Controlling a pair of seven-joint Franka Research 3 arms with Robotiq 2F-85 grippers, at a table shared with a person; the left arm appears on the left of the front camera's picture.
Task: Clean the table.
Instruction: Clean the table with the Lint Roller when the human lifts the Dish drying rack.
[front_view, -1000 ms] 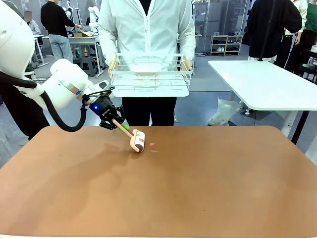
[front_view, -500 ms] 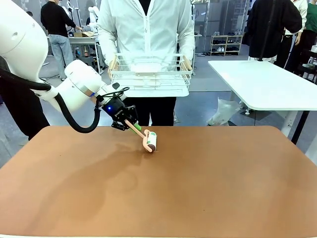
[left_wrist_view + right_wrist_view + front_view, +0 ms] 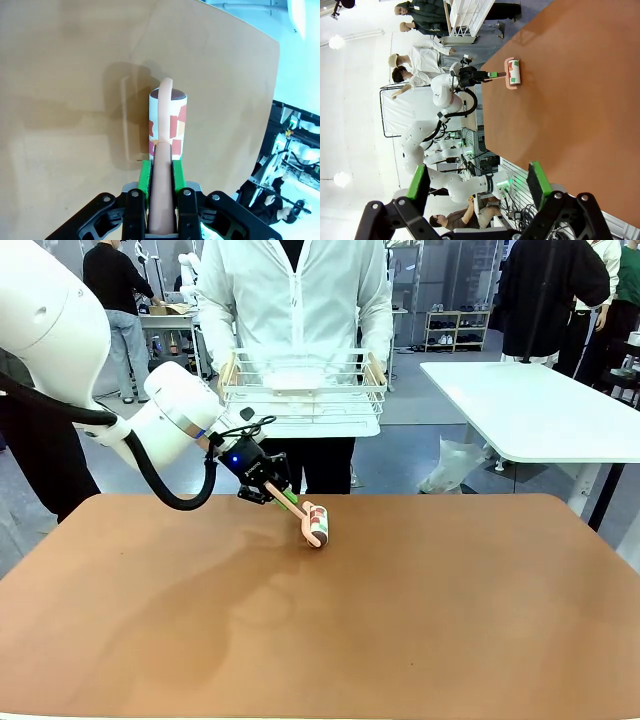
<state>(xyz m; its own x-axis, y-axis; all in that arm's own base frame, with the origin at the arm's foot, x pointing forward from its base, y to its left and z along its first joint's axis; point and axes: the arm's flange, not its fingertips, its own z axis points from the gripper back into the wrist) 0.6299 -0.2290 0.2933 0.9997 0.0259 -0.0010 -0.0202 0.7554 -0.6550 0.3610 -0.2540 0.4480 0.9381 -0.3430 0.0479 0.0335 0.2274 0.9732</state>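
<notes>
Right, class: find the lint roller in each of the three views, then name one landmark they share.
Front view: lint roller left of centre, near the far edge of the table.
Left wrist view: lint roller at centre, just above the jaws.
Right wrist view: lint roller upper middle, lying sideways.
Shared landmark: the brown table under it.

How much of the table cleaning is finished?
Looks nearly done: no scraps show on the table. In hand: the left gripper grips the lint roller, its roll on the table. Left: probably finishing this pass; the right gripper hangs open.
</notes>
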